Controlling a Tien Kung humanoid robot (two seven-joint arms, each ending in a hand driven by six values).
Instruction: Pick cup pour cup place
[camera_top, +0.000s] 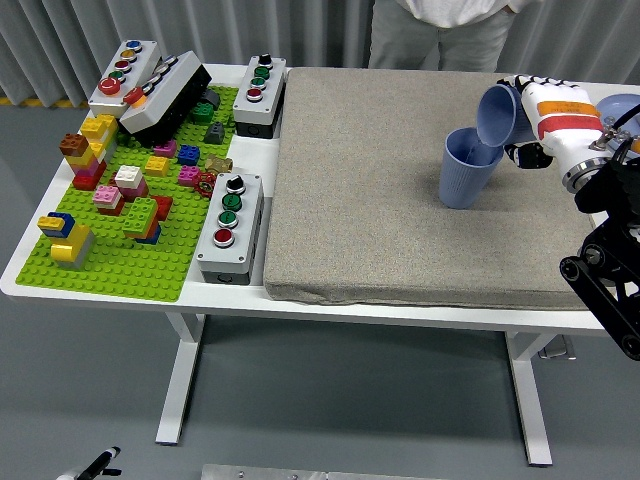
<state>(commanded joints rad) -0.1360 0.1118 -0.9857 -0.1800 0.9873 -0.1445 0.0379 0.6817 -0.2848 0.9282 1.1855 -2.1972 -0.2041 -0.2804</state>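
Blue plastic meets blue plastic at the table's two o'clock corner, where the robot's right hand wraps its fingers around a tipped cup, mouth angled down toward seven o'clock over a second, upright cup standing on the grey mat. The tipped cup's lip hangs just above the upright cup's rim, possibly touching it; whether anything is flowing cannot be told.

The pour looks to be at or near its fullest tilt. To do it well, the hand should hold the lip inside the lower rim's circle, roll back level slowly, and lift clear before moving sideways, since a nudge could topple the light standing cup.

A pale blue dish sits just beyond the hand at three o'clock, close enough to crowd any spot chosen for setting the cup down. A person stands at twelve o'clock, hands out of sight. Well apart, at nine o'clock, lie a green baseplate with toy bricks and several button boxes; none obstructs the work. A sliver of the left hand shows at seven o'clock, below the table.
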